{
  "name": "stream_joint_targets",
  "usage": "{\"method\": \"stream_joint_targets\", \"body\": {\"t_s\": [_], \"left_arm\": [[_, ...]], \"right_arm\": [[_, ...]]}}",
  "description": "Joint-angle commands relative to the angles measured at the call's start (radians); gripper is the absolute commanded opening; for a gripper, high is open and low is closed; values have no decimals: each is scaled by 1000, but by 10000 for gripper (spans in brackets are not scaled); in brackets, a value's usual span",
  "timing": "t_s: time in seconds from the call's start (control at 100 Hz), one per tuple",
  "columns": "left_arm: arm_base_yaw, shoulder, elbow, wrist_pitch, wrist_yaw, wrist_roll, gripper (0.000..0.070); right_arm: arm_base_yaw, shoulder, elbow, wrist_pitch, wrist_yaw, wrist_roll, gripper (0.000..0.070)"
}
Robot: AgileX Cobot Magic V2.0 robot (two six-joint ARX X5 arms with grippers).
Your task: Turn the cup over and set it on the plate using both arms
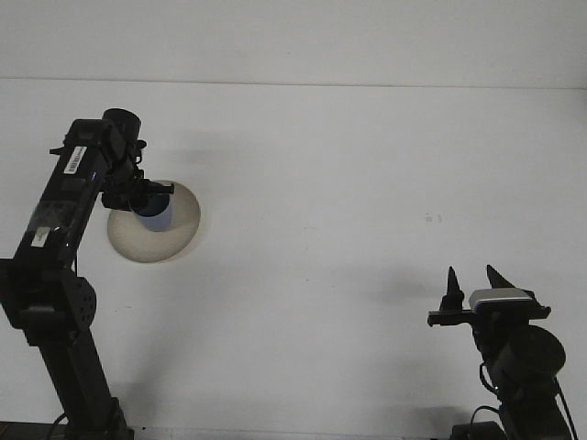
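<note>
A blue cup (154,214) stands mouth-up on the middle of a pale round plate (176,233) at the left of the white table. My left gripper (147,193) reaches down over the plate and is shut on the cup's rim. The gripper hides part of the plate's upper edge. At the lower right, far from the plate, my right gripper (470,278) points upward and stands open, with nothing between its two black fingers.
The white table (348,183) stretches across the view, with its far edge near the top. The left arm's base (64,367) rises at the lower left. A small dark speck (433,218) marks the tabletop at the right.
</note>
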Motion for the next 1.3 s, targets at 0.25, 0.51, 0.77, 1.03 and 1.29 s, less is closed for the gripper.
{"method": "stream_joint_targets", "body": {"t_s": [0.25, 0.51, 0.77, 1.03, 1.29], "left_arm": [[14, 16, 21, 9, 6, 2, 20], [16, 19, 21, 12, 6, 2, 108], [18, 20, 21, 23, 10, 4, 221], [24, -3, 22, 36, 10, 11, 436], [27, -130, 22, 44, 10, 0, 436]], "right_arm": [[2, 0, 6, 9, 4, 2, 434], [2, 0, 6, 9, 3, 2, 434], [2, 0, 6, 9, 3, 2, 434], [2, 0, 6, 9, 3, 2, 434], [2, 0, 6, 9, 3, 2, 434]]}}
